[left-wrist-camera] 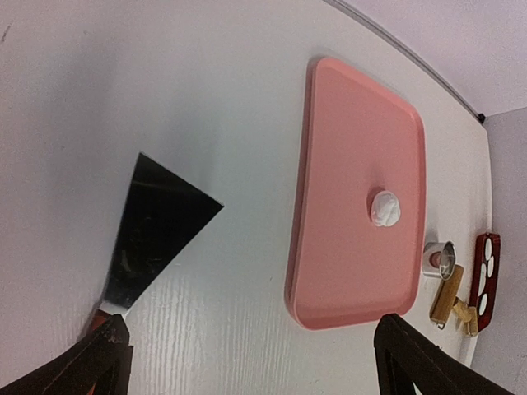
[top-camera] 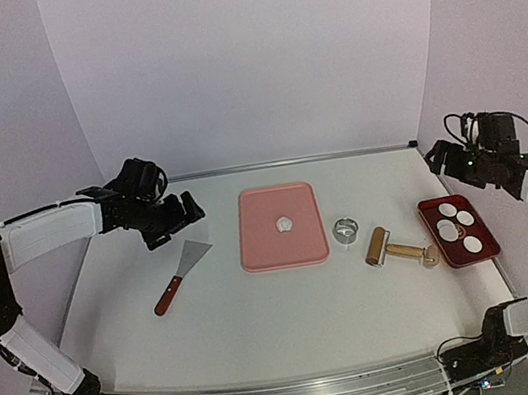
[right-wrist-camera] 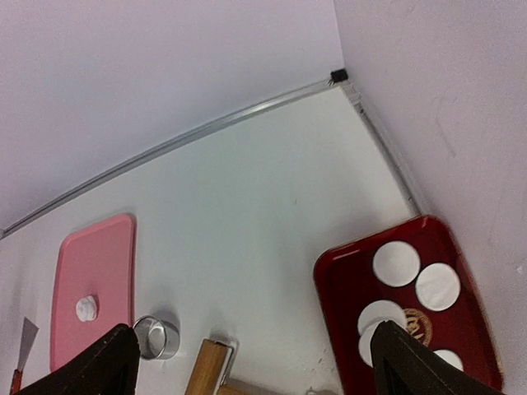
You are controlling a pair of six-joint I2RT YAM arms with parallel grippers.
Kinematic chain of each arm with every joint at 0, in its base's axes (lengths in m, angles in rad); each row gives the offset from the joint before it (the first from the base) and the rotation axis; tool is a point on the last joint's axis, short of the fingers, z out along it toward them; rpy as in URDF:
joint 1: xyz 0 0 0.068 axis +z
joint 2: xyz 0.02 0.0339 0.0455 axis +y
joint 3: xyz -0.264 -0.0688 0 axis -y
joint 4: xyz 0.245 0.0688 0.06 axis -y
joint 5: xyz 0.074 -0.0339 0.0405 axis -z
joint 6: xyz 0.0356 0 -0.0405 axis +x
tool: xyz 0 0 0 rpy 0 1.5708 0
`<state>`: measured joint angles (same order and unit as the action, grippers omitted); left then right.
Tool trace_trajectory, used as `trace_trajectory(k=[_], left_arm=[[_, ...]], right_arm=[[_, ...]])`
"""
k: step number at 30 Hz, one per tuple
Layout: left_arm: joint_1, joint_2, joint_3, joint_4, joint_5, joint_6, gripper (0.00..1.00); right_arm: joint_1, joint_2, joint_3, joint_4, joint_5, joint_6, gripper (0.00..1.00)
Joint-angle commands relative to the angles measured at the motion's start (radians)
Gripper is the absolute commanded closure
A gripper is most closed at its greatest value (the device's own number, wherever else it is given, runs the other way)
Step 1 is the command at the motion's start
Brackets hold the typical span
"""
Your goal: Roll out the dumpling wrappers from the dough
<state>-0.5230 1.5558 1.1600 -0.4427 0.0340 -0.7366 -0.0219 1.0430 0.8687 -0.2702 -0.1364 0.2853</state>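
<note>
Dough (top-camera: 283,223) is sitting as a small white lump near the middle of the pink tray (top-camera: 264,248). It is roughly round with a creased top, so it is showing no clear long axis and pointing no particular way. The tray's longer sides appear to be running from the near edge towards the back wall. Just to the right of it the ring cutter (top-camera: 347,230) is standing on the table, and beyond that the wooden rolling pin (top-camera: 378,245) is lying with its barrel angled and its handle reaching towards the red tray (top-camera: 430,207). Dumpling wrappers (top-camera: 447,210) are lying flat in that red tray as several neat white discs, some close together; the exact count is hard to settle. The scraper (top-camera: 180,272) is lying left of the pink tray, blade towards the back right and handle towards the near left. The left gripper (top-camera: 177,222) is hovering above the scraper's blade end with its jaws spread wide and holding nothing. The right gripper (top-camera: 437,160) is hanging near the far right, above the red tray's back end, its jaws likewise spread and empty. The table (top-camera: 264,319) is showing a white, faintly grained top with a metal strip along its back edge. Plain pale walls are closing it in at the back and both sides.
</note>
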Motion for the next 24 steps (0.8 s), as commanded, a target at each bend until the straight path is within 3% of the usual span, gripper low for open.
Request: trace_trajectory(k=[1,4,14,19,24], left_arm=[[-0.069,0.074,0.089,0.072,0.030,-0.034,0.01],[-0.116,0.145,0.135,0.087,0.050,-0.037,0.01],[-0.186,0.286,0.213,0.110,0.118,-0.017,0.00],[-0.186,0.274,0.247,0.058,0.104,0.037,0.00],[-0.185,0.228,0.199,0.055,0.082,0.033,0.01]], right_arm=[[0.000,0.156,0.047,-0.051,-0.190,0.129,0.02],[0.006,0.259,0.064,-0.052,-0.233,0.119,0.15],[0.194,0.487,0.134,-0.181,-0.160,0.080,0.32],[0.254,0.588,0.178,-0.291,-0.092,0.025,0.33],[0.255,0.640,0.236,-0.421,0.027,-0.067,0.28]])
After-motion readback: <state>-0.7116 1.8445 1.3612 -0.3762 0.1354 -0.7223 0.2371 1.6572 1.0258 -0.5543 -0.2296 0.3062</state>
